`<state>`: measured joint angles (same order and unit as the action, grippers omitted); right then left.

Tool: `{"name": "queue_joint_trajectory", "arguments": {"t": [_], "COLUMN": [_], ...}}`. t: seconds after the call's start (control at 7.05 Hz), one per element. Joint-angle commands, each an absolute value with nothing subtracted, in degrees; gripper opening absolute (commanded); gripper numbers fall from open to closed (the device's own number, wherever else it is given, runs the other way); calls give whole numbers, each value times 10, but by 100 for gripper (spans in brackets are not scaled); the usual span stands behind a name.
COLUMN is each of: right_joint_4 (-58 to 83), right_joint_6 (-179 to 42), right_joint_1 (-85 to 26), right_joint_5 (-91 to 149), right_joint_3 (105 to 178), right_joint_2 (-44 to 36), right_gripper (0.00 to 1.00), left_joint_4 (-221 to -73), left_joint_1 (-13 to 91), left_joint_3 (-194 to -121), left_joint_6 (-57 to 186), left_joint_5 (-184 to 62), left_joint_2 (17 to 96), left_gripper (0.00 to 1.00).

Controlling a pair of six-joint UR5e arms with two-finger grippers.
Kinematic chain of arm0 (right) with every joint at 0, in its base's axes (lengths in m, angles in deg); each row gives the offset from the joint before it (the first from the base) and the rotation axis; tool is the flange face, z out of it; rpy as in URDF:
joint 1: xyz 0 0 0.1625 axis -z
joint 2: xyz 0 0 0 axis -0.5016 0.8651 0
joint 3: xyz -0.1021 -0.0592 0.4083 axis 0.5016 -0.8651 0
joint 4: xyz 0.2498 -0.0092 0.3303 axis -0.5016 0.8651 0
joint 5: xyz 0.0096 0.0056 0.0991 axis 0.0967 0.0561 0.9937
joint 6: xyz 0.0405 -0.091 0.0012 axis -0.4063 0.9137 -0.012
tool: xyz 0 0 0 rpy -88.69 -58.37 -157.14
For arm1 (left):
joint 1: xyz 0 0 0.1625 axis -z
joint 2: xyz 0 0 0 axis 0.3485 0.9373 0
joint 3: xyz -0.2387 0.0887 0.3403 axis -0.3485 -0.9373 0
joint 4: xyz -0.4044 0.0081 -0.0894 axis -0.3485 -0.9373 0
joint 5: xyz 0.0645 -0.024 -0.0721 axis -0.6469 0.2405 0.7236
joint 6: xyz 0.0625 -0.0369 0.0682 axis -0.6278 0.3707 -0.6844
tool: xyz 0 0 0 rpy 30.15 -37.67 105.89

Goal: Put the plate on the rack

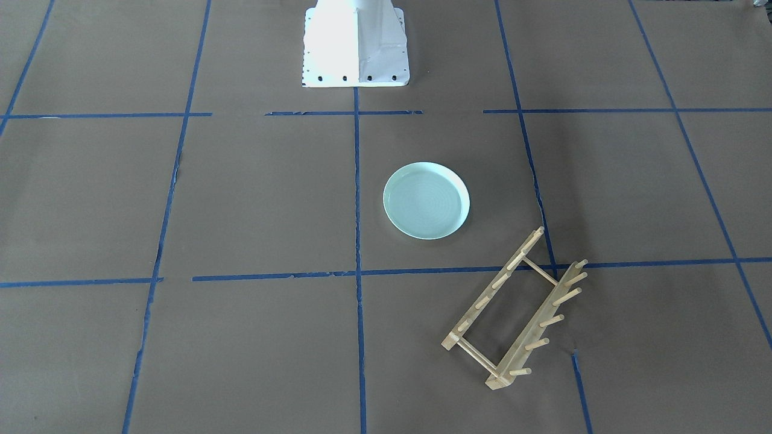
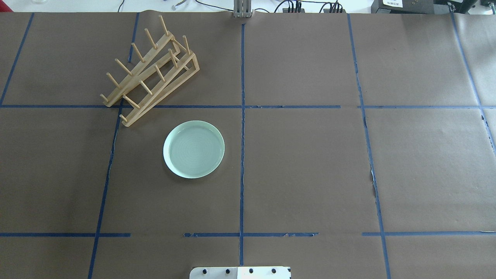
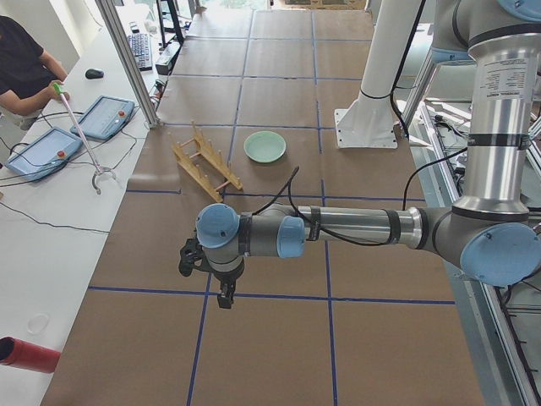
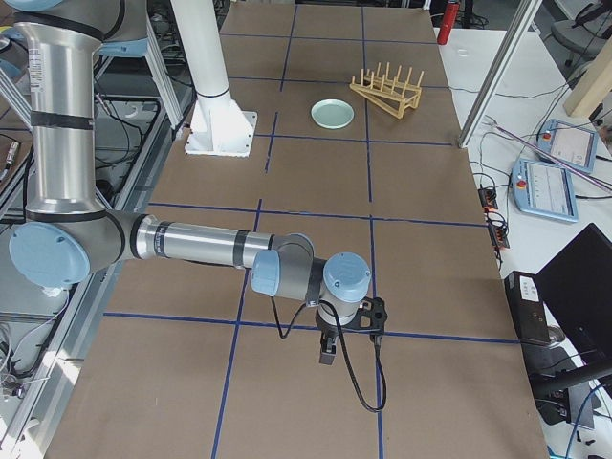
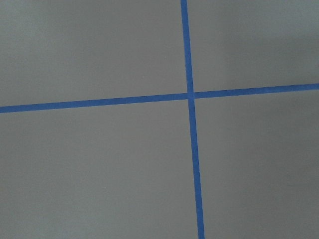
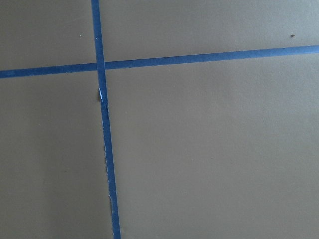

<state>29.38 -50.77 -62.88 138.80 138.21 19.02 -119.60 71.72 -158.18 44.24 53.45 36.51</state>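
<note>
The pale mint-green plate (image 1: 426, 201) lies flat on the brown paper, left of the table's middle line in the overhead view (image 2: 193, 149). The bamboo rack (image 1: 532, 330) stands empty, set at an angle, a short gap beyond the plate on the far left (image 2: 161, 95). Both also show in the side views: plate (image 3: 265, 146) (image 4: 333, 114), rack (image 3: 205, 165) (image 4: 387, 91). My left gripper (image 3: 226, 296) points down far from them, toward the table's left end. My right gripper (image 4: 327, 352) points down toward the right end. I cannot tell whether either is open. Both wrist views show only paper and blue tape.
The white robot base (image 1: 356, 42) stands at the near middle edge. A person (image 3: 21, 68) with a grabber stick sits at a side table with teach pendants (image 3: 106, 114). A red cylinder (image 3: 30, 355) lies off the paper. Blue tape lines grid the brown paper.
</note>
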Motion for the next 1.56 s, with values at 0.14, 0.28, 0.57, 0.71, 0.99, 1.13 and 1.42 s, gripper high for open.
{"name": "queue_joint_trajectory", "arguments": {"t": [0.14,0.28,0.57,0.71,0.99,1.13,1.42], "right_joint_4": [294,294,294,294,294,294,294], "right_joint_6": [-508,-508,-508,-507,-508,-508,-508], "right_joint_1": [-629,-629,-629,-629,-629,-629,-629], "right_joint_5": [1388,1388,1388,1388,1388,1388,1388], "right_joint_3": [1381,1382,1381,1382,1382,1382,1382], "right_joint_2": [190,190,190,190,190,190,190], "right_gripper": [100,100,100,100,100,100,100], "left_joint_4": [-1193,-1183,-1164,-1145,-1143,-1134,-1123], "left_joint_1": [715,715,706,670,609,571,487], "left_joint_3": [-1590,-1591,-1668,-1726,-1785,-1815,-1824], "left_joint_6": [449,453,525,569,684,761,895], "left_joint_5": [535,532,530,530,532,534,532], "left_joint_2": [378,409,417,417,451,479,561], "left_gripper": [100,100,100,100,100,100,100]}}
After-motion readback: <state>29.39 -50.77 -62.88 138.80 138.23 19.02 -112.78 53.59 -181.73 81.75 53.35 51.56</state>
